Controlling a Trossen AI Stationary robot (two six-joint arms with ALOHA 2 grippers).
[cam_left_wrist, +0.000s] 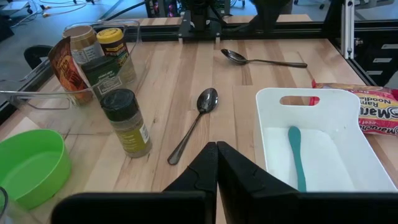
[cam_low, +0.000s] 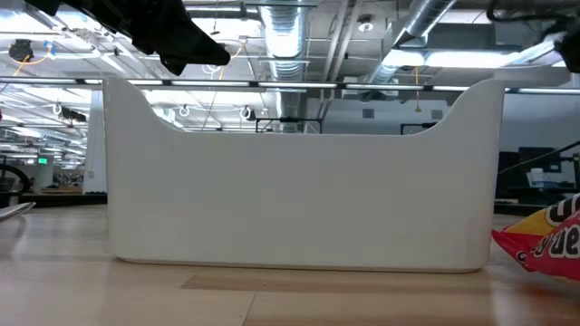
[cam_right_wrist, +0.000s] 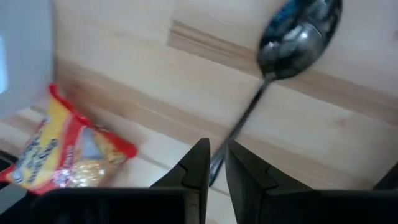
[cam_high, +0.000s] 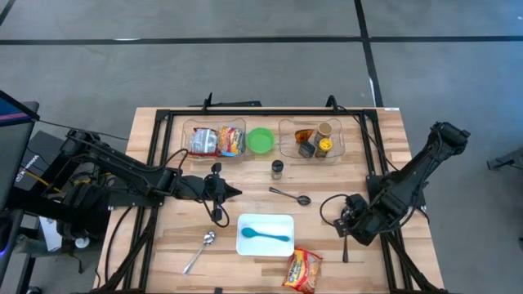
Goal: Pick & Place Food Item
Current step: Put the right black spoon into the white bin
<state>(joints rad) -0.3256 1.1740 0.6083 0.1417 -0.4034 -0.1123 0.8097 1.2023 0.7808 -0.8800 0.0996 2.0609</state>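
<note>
Wooden table (cam_high: pixel 163 245) under both arms. Left gripper (cam_high: pixel 234 193) hovers over the boards left of centre, fingers (cam_left_wrist: pixel 205 168) pressed together, nothing between them. Below it, near the front edge, lies a spoon (cam_high: pixel 199 251).

At the back left, a clear bin (cam_high: pixel 187 131) holds packets; a green bowl (cam_high: pixel 261 140) sits just to its right. A spice jar (cam_high: pixel 278 169) stands upright in front of the bowl, apart from it. Second spoon (cam_high: pixel 292 196) lies right of the jar. A second clear bin (cam_high: pixel 341 139) at the back right holds jars and a packet.

White tray (cam_high: pixel 249 221) at front centre, with a teal spoon (cam_high: pixel 265 235) lying inside. Noodle packet (cam_high: pixel 302 270), yellow and red, lies on the table at the tray's front right corner, near it and outside it.

Right gripper (cam_high: pixel 346 237) is low over the front right of the table, jaws nearly closed with a narrow gap; in the wrist view the handle of a third spoon (cam_right_wrist: pixel 298 31) runs down into that gap. Cannot tell whether the fingers actually pinch it.
</note>
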